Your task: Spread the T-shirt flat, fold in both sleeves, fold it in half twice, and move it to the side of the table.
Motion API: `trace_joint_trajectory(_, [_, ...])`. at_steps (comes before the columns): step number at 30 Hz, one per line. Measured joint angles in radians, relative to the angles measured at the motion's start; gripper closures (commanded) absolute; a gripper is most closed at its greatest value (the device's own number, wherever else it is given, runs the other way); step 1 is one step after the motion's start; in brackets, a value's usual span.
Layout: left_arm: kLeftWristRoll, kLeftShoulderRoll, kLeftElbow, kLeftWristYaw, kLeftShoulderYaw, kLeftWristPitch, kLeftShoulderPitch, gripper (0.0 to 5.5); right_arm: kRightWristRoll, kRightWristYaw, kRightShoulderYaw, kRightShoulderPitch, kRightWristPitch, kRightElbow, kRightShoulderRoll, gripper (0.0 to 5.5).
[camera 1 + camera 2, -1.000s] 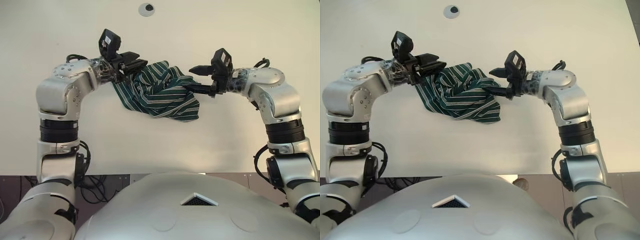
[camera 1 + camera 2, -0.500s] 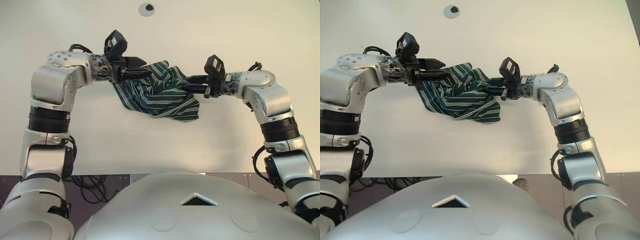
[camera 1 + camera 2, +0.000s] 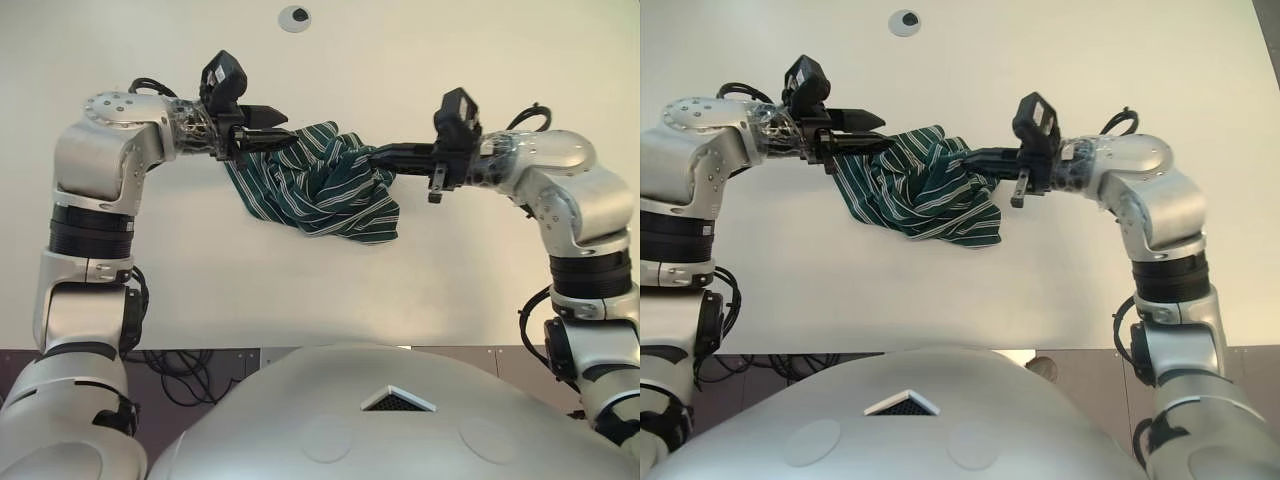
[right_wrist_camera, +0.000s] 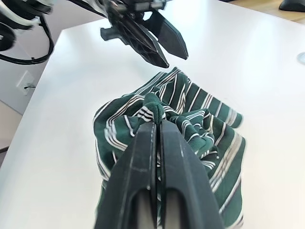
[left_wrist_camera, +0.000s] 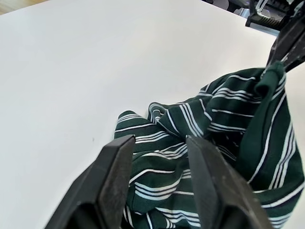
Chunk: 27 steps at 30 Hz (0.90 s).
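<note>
Green striped T-shirt lay crumpled mid-counter. Right pincer was clamped tight on a raised fold at the T-shirt's right edge. Left pincer hung over the T-shirt's left edge, fingers part open, gripping nothing.

T-shirt: dk green w/ thin white stripes, in threes & singly, w/ wider green bands btwn them; the stripes run diff. ways across the cloth. The table under it: plain white, no pattern. My left gripper: black, w/ a small white label. My right gripper: black too, w/ a faint grey sheen along the finger edges. Small round disc on the table: lt grey rim, dark centre.
</note>
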Motion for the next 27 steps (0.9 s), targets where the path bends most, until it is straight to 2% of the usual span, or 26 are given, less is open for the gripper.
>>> trace_joint_trajectory(5, [-0.007, -0.001, -0.020, -0.041, -0.012, 0.009, -0.007, 3.55, 0.077, 0.045, -0.025, 0.090, 0.109, -0.147, -0.123, 5.47])
trace_joint_trajectory(10, [0.070, -0.027, 0.157, -0.189, -0.147, -0.073, -0.137, 3.55, 0.069, 0.040, 0.015, 0.108, 0.113, -0.156, -0.122, 5.47])
trace_joint_trajectory(15, [0.161, -0.147, 0.472, -0.257, -0.225, -0.165, -0.278, 3.55, 0.056, 0.024, 0.069, 0.103, 0.101, -0.149, -0.114, 5.47])
trace_joint_trajectory(22, [0.291, -0.187, 0.717, -0.322, -0.276, -0.283, -0.315, 3.55, 0.055, 0.012, 0.106, 0.086, 0.080, -0.140, -0.114, 5.47])
trace_joint_trajectory(27, [0.324, -0.187, 0.757, -0.394, -0.274, -0.292, -0.346, 3.55, 0.043, 0.011, 0.115, 0.082, 0.072, -0.118, -0.114, 5.47])
